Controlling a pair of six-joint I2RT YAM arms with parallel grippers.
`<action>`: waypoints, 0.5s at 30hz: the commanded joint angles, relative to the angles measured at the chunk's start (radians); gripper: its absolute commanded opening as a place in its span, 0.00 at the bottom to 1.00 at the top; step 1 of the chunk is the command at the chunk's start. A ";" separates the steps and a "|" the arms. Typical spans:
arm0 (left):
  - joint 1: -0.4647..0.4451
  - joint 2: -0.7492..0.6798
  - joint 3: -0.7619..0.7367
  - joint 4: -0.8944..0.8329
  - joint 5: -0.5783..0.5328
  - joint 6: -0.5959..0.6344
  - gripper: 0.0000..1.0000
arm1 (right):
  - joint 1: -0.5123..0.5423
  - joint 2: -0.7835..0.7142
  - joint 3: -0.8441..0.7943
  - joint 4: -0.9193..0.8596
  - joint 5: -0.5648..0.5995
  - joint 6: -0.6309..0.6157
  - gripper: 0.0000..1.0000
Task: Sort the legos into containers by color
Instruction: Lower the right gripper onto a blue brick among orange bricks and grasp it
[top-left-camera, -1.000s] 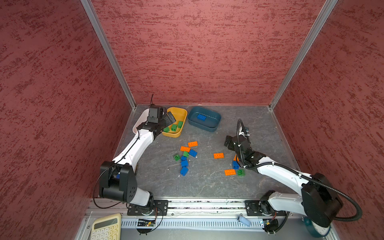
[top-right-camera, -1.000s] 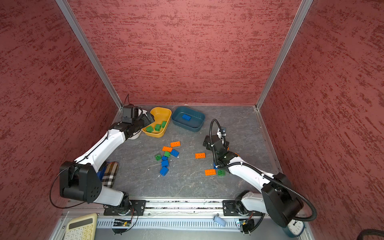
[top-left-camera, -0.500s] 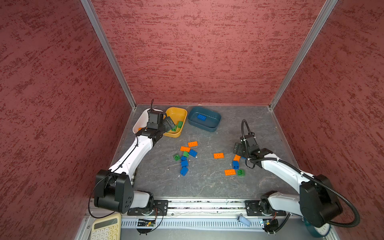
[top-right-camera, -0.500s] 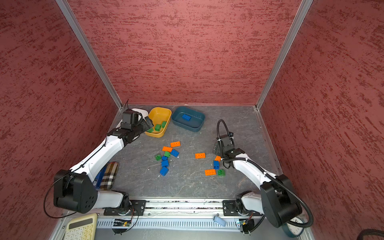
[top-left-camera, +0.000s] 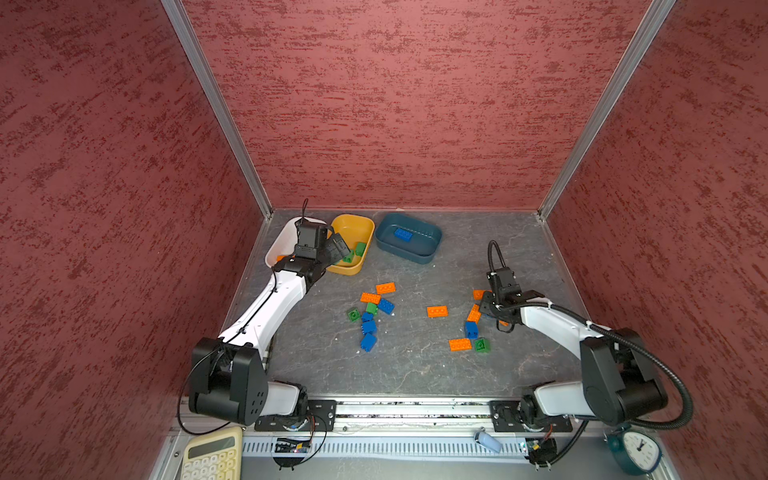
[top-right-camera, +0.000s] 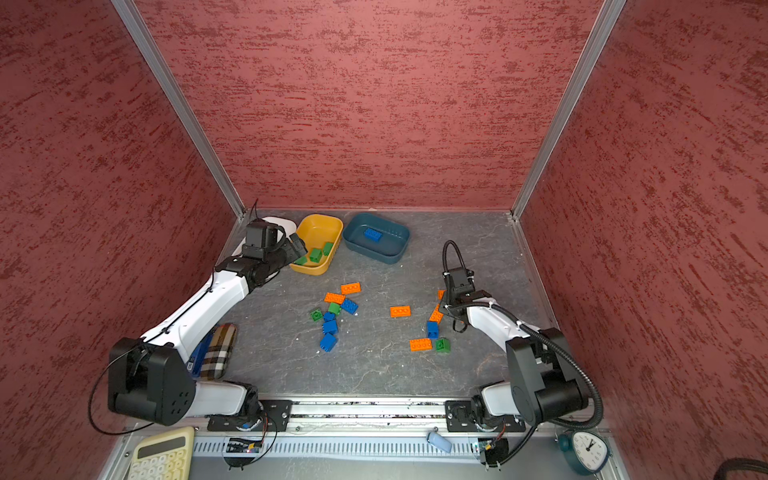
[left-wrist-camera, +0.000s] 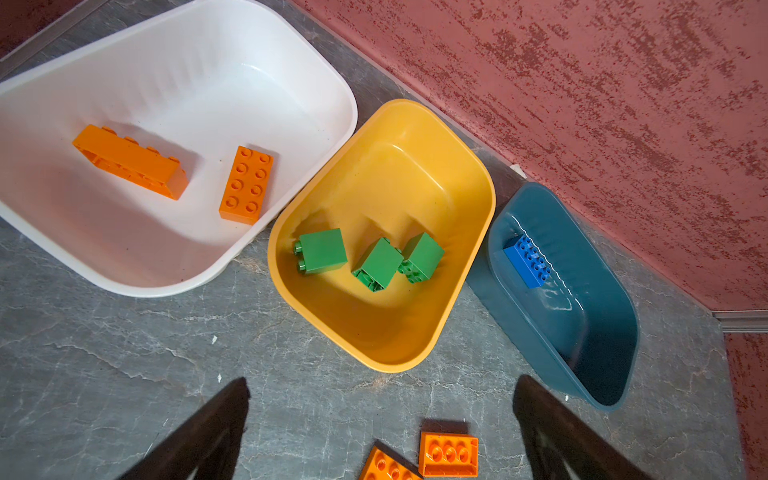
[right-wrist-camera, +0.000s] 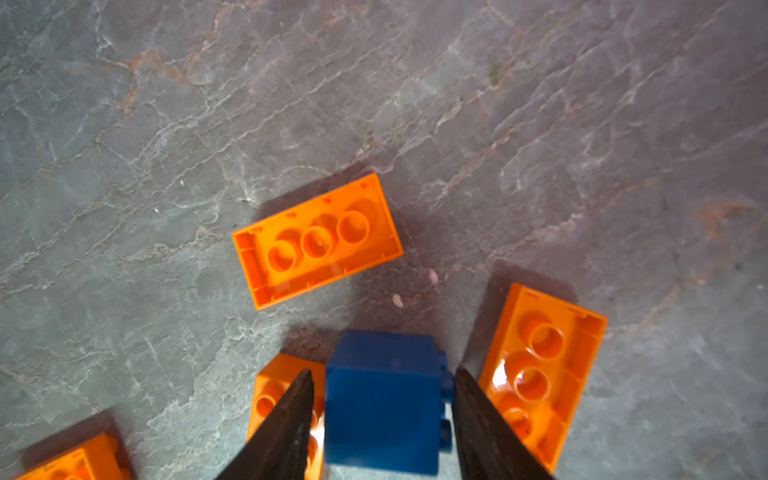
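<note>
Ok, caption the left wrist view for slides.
Open left claw faces white tub, yellow tub, teal tub, each holding one colour.

walls noted mottled red | bench noted veined grey | white tub, yellow tub, teal tub seen | orange bricks, green bricks, blue bricks seen

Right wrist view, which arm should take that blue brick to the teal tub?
Right: the right end effector straddles the blue brick; the left end effector hangs open by the yellow tub, far away.
</note>
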 joint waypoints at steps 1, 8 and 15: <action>-0.002 0.013 -0.011 0.003 -0.003 -0.011 0.99 | -0.005 0.006 0.021 0.023 -0.012 -0.005 0.48; -0.002 0.020 -0.007 0.007 0.004 -0.012 1.00 | -0.005 -0.003 -0.001 0.042 -0.010 -0.008 0.51; -0.002 0.006 -0.010 0.000 -0.002 -0.006 0.99 | -0.005 0.002 0.003 0.052 -0.028 -0.026 0.43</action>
